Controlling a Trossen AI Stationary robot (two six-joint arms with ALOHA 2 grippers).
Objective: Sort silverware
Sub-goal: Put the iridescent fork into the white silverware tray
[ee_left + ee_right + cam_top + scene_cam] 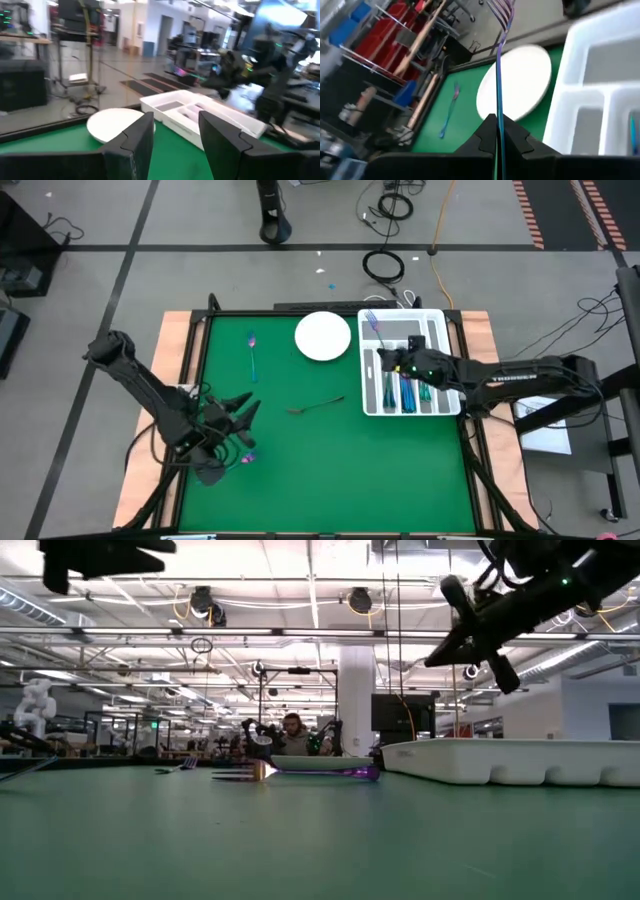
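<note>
Closest to the lens, in the right wrist view, the right gripper (497, 131) has its two dark fingers pressed together on the thin handle of a fork (499, 75). Its long axis runs straight out from the gripper, with the tines at the far end. In the high view this gripper (385, 358) hangs over the white slotted tray (447, 405), and the fork (373, 327) reaches toward the tray's far end, near the white round plate (322, 337).

This relation decides the coming move, I think: the fork already lies about along the length of the tray's slots, so it mostly needs lowering into the right compartment and then release. Some silverware pieces (407, 390) already lie in the slots beside the gripper; which kind is in which slot I cannot tell.

On the green surface (330, 470) three pieces wait loose: a blue piece (253, 353) left of the plate, lying from near to far, a darker piece (315, 406) in the middle, lying across, and a purple-headed piece under the left gripper. The left gripper (243, 411) hovers above the surface at the near left with its fingers (137, 142) apart and nothing between them. The left arm is nearer to all three loose pieces.
</note>
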